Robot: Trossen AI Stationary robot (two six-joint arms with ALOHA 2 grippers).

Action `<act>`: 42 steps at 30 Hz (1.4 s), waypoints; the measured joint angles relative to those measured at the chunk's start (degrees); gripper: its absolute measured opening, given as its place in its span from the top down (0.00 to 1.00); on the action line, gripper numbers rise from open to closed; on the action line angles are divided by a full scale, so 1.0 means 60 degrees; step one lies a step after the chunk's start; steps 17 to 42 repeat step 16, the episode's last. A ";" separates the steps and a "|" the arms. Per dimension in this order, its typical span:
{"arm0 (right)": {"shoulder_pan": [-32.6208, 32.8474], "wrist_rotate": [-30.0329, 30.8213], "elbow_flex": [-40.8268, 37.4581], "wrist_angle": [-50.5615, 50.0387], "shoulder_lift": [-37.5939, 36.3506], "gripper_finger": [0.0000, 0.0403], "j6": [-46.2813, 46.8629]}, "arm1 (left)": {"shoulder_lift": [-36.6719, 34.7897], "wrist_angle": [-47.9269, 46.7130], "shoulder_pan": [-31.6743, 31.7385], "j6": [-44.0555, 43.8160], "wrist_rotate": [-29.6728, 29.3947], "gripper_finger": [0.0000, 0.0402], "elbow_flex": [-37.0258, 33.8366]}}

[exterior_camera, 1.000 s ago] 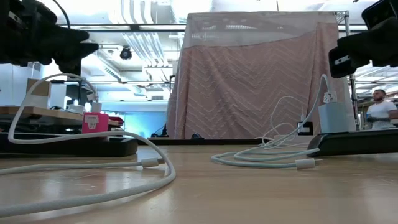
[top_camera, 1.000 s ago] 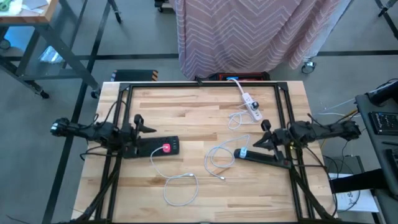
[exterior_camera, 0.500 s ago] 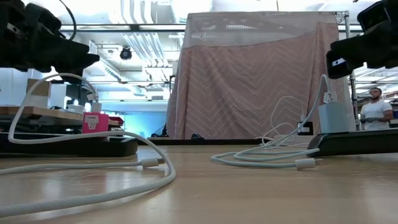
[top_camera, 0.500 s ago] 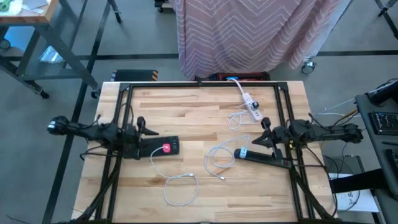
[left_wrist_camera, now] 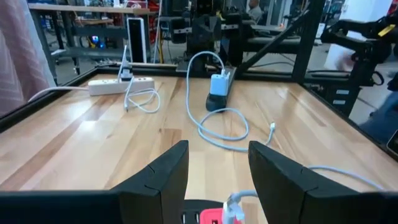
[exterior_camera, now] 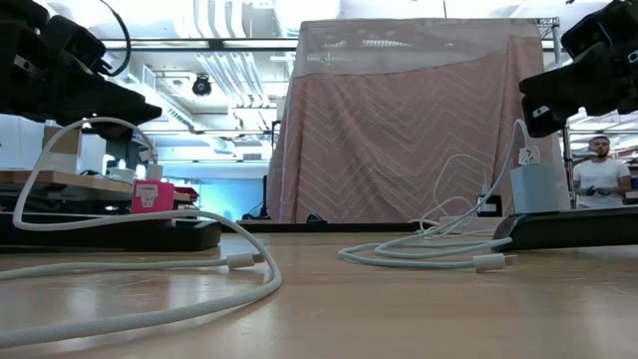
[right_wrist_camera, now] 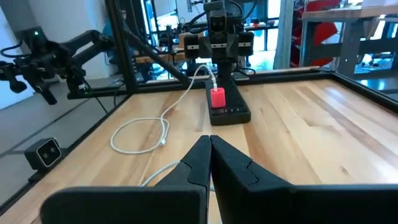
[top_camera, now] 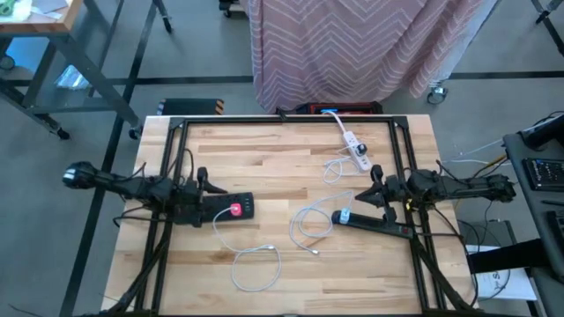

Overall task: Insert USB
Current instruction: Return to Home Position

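Observation:
A black power strip (top_camera: 220, 210) lies at the table's left with a pink charger (top_camera: 235, 210) plugged into it. The charger's white cable (top_camera: 256, 269) loops toward the near edge, its free plug (top_camera: 267, 248) flat on the wood. My left gripper (top_camera: 210, 183) hovers open just over that strip's far side, the pink charger (left_wrist_camera: 214, 218) below its fingers. My right gripper (top_camera: 363, 195) is shut, above a second black strip (top_camera: 374, 221) that bears a blue-grey charger (top_camera: 342, 216). That charger's cable (top_camera: 308, 224) ends in a loose plug (top_camera: 315, 252).
A white power strip (top_camera: 355, 148) with its own coiled cable (top_camera: 335, 167) lies at the far right. Black frame rails (top_camera: 282, 119) run along the table's far, left and right edges. The blue-grey charger's looped cable lies on the wood between the two black strips. A person (exterior_camera: 598, 175) stands in the room beyond.
My left gripper has tipped nose-down a little and sunk slightly toward the left black strip, its fingers still apart. My right gripper has turned slightly about its own axis while staying in place. The cables and strips lie as before.

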 joint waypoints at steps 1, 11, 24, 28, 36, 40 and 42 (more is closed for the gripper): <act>0.0000 0.0000 0.0000 0.0000 0.0000 1.00 0.0000 | 0.0048 -0.0004 0.0000 0.0000 0.0000 0.61 -0.0004; 0.0000 0.0004 0.0000 0.0011 -0.0004 1.00 0.0000 | 0.0490 -0.0003 0.0000 0.0000 0.0000 0.61 -0.0004; 0.0002 0.0007 0.0000 0.0018 -0.0004 1.00 0.0000 | 0.0667 -0.0004 0.0000 0.0000 0.0000 0.61 -0.0004; 0.0002 0.0007 0.0000 0.0018 -0.0004 1.00 0.0000 | 0.0667 -0.0004 0.0000 0.0000 0.0000 0.61 -0.0004; 0.0002 0.0007 0.0000 0.0018 -0.0004 1.00 0.0000 | 0.0667 -0.0004 0.0000 0.0000 0.0000 0.61 -0.0004; 0.0002 0.0007 0.0000 0.0018 -0.0004 1.00 0.0000 | 0.0667 -0.0004 0.0000 0.0000 0.0000 0.61 -0.0004; 0.0002 0.0007 0.0000 0.0018 -0.0004 1.00 0.0000 | 0.0667 -0.0004 0.0000 0.0000 0.0000 0.61 -0.0004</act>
